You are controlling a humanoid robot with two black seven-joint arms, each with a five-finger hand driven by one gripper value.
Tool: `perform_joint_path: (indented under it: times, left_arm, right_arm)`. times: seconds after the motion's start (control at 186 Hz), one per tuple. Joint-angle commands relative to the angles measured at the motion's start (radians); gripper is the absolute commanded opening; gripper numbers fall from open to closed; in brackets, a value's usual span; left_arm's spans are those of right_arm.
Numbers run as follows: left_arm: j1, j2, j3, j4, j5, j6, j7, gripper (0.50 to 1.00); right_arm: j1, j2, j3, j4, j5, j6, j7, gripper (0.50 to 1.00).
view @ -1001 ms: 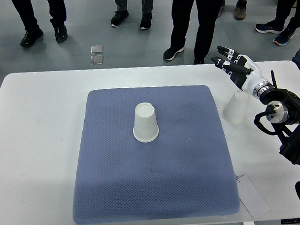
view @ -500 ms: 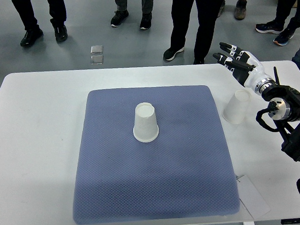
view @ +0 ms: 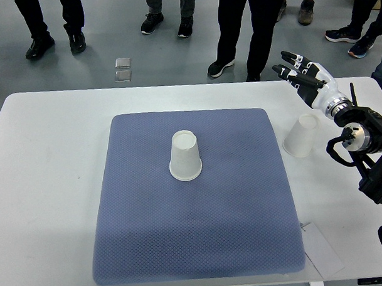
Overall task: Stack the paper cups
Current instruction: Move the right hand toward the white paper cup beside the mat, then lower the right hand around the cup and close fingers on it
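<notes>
Right hand point(view: 301, 73): risen slightly toward upper right, fingers spread, empty, seemingly clear of the inverted cup point(view: 301, 137) beneath its wrist. Second paper cup point(view: 185, 156): inverted, centre of the blue mat point(view: 239, 214).

You are in a lab or test room: a plain white surface point(view: 45, 175) with a blue mat point(view: 239, 201), a bare grey floor point(view: 107, 33), and people point(view: 245, 25) standing around watching.

No readable text, labels, nos. or signs anywhere; paper tag point(view: 321, 248) at table edge, approx 4 o'clock, looks blank.
</notes>
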Motion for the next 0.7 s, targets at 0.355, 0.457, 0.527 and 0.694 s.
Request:
perform_joint_path:
  times: [0.355,0.457,0.527,0.694]
  left_arm:
    - [0.000,0.000,0.000,0.000,0.000,0.000,0.000,1.000]
    - [0.000,0.000,0.000,0.000,0.000,0.000,0.000,1.000]
    - [0.000,0.000,0.000,0.000,0.000,0.000,0.000,1.000]
    - [0.000,0.000,0.000,0.000,0.000,0.000,0.000,1.000]
  right_arm:
    - [0.001,-0.273,-0.166,0.090,-0.309,0.161,0.115,0.887]
    - [0.001,-0.299,-0.218,0.122,-0.421,0.151,0.160,0.887]
    - [0.001,-0.313,-0.240,0.140,-0.500,0.142,0.175,0.887]
    - [0.001,-0.316,-0.294,0.157,-0.656,0.102,0.212,0.887]
